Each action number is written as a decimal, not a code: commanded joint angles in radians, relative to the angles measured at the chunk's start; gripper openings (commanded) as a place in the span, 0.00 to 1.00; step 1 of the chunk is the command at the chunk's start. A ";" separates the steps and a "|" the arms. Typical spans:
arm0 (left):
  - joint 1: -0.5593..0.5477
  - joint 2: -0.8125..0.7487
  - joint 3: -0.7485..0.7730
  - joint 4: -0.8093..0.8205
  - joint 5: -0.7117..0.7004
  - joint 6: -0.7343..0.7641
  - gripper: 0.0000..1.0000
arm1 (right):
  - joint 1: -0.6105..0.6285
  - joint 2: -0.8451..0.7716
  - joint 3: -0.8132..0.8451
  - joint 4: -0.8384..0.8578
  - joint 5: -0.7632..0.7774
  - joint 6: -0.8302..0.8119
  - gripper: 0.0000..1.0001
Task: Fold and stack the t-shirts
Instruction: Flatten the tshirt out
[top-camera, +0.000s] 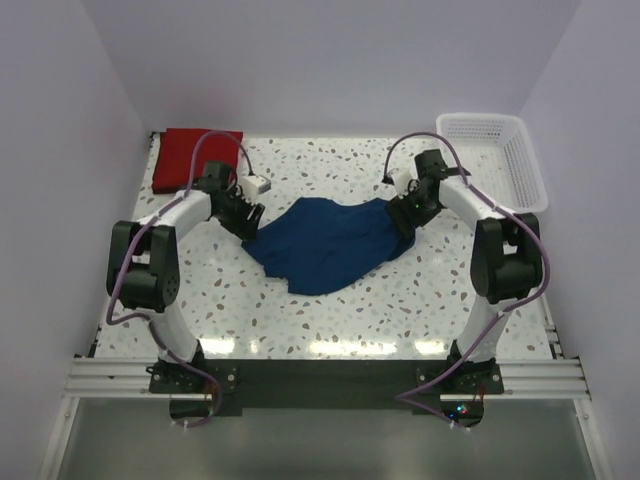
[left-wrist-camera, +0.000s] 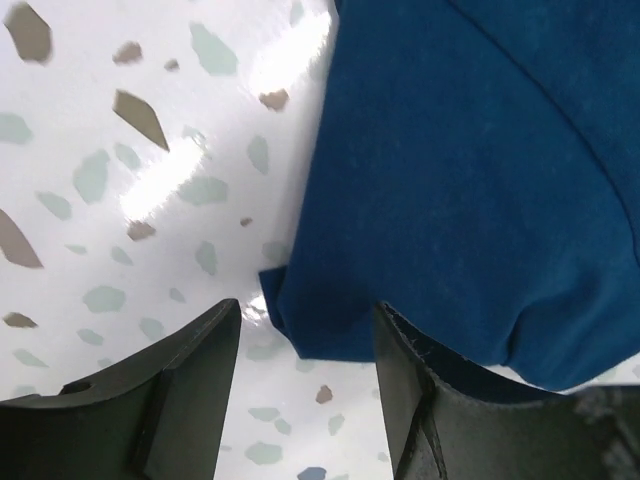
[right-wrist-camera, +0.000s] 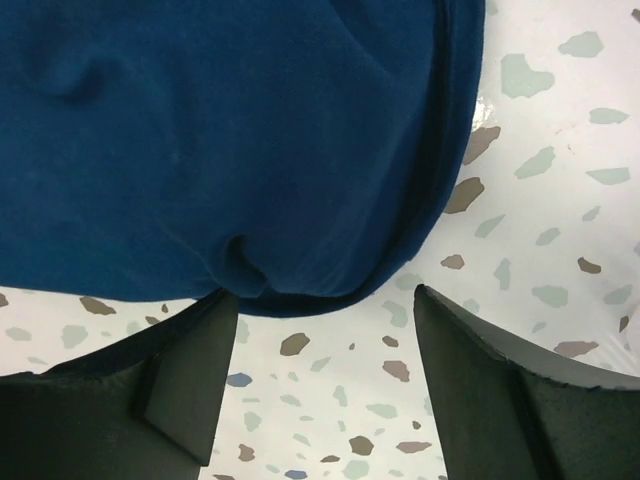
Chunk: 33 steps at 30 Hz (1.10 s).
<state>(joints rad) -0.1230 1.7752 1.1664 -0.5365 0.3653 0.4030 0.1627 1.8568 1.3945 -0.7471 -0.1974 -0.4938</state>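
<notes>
Navy t-shirt (top-camera: 325, 245) on speckled table (top-camera: 300, 320)

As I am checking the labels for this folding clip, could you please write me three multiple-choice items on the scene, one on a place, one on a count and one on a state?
1. Where does the red t-shirt lie?
A. at the far left corner of the table
B. in its middle
C. at its near right corner

2. How many t-shirts show?
A. one
B. four
C. two

3. The left tool is:
A. shut on the red t-shirt
B. open, with a corner of the navy t-shirt in the gap between its fingers
C. out of every view

Key:
1 A, the top view shows it folded in that corner.
2 C, one red and one navy are all that show.
3 B, the left wrist view shows the fingers apart on either side of the corner.
</notes>
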 joint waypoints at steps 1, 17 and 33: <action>-0.012 0.036 0.107 0.041 0.011 -0.013 0.60 | -0.006 0.021 0.041 0.032 0.052 -0.048 0.74; -0.075 0.199 0.205 -0.019 0.055 -0.026 0.44 | -0.080 0.134 0.049 -0.010 -0.040 -0.075 0.38; 0.052 -0.028 0.512 -0.051 0.027 -0.032 0.00 | -0.084 -0.082 0.380 -0.029 -0.022 -0.069 0.00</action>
<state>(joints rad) -0.1005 1.8812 1.5906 -0.6151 0.3927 0.3771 0.0803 1.9152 1.6684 -0.8108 -0.2504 -0.5606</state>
